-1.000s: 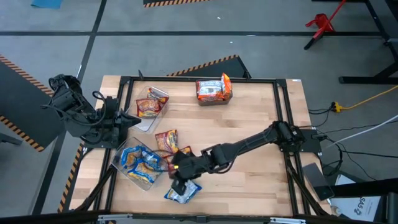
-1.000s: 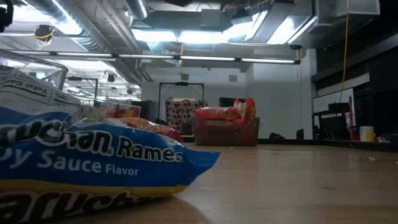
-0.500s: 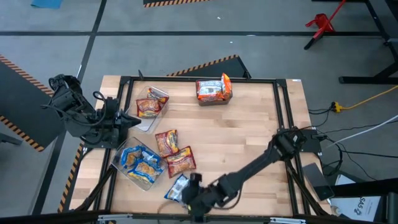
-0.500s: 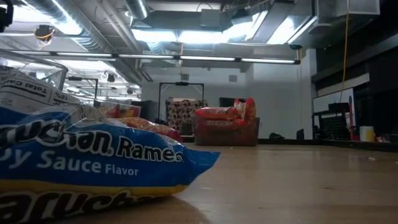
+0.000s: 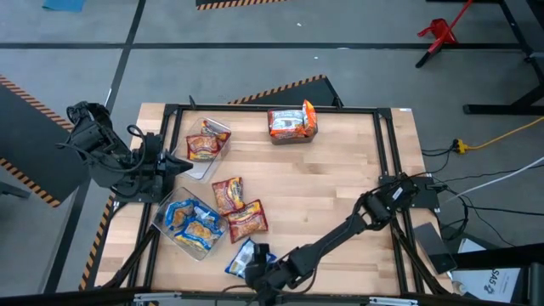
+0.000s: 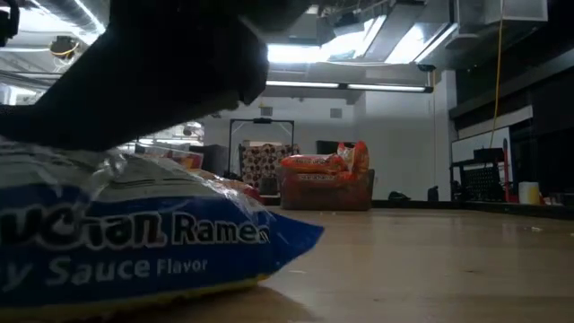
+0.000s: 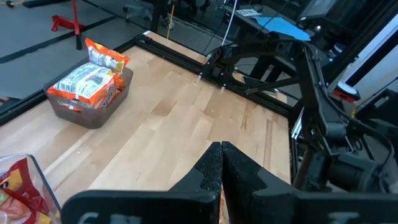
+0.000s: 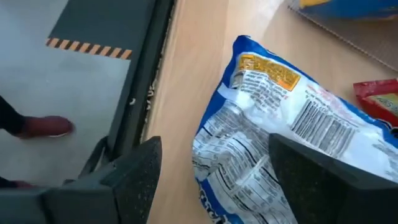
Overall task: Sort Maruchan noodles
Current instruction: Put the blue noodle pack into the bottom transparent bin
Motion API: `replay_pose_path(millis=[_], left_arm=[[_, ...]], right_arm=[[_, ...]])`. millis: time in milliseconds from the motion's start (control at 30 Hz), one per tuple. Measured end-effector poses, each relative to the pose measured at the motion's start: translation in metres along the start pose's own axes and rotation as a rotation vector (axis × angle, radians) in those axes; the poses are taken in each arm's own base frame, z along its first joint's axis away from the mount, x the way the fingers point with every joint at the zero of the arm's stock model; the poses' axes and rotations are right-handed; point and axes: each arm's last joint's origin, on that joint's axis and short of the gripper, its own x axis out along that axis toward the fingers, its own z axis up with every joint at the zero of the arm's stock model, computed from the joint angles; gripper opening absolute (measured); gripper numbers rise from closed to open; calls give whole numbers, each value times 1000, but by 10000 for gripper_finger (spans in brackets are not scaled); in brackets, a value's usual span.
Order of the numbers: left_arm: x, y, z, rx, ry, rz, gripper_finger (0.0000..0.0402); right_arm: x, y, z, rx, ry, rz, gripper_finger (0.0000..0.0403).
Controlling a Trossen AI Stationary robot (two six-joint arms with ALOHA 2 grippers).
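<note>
A blue-and-white Maruchan packet (image 5: 243,256) lies flat on the table near its front edge; it fills the left of the low view (image 6: 134,242). My right gripper (image 8: 227,180) is open and low over it, one finger beside the packet's edge and the other over its top. Two red-orange packets (image 5: 228,194) (image 5: 247,221) lie loose on the wood. More packets lie in two clear bins (image 5: 206,144) (image 5: 191,225) (image 5: 291,124) and a dark one. My left gripper (image 7: 221,171) is shut on nothing, raised at the table's left edge. My right gripper comes at the blue packet slanting down from the table's right side. In the low view its dark underside lies on the packet's crinkled top (image 6: 99,157). One finger (image 8: 317,180) overlaps the packet's printed back (image 8: 261,143). The packet stays flat on the table.
The black frame rail (image 5: 255,297) runs along the near edge right beside the right gripper. The bin of blue packets stands just left of the loose packets. The middle and right of the wooden top (image 5: 340,170) lie bare.
My right gripper has swung from above the loose red-orange packets toward the table's near edge and sunk onto the blue packet, rolling as it went. In the low view the packet's puffed top is now flattened and its print sits lower.
</note>
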Motion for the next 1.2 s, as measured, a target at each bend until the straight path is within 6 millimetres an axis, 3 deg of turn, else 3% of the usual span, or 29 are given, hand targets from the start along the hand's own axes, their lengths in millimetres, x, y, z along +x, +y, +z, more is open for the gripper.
replay_pose_path(millis=[233,400,533,667,867,967,1033,1200], left_arm=[[0,0,0,2,1,2,0],[0,0,0,2,1,2,0],[0,0,0,3,1,2,0],[0,0,0,2,5,-2,0],[0,0,0,3,7,-3,0],[0,0,0,3,9,-4,0],[0,0,0,3,10,-6,0],[0,0,0,28,10,-6,0]], right_arm=[[10,-7,-16,-56,80,-143,295],[11,-15,-25,-193,132,-298,294],[10,-14,-24,-213,135,-298,294],[-5,-11,-5,-157,144,-287,294],[-57,-13,36,82,136,-337,294],[-82,-21,37,403,142,-336,294],[-97,-29,32,579,237,-362,294],[-104,-37,15,717,428,-472,294]])
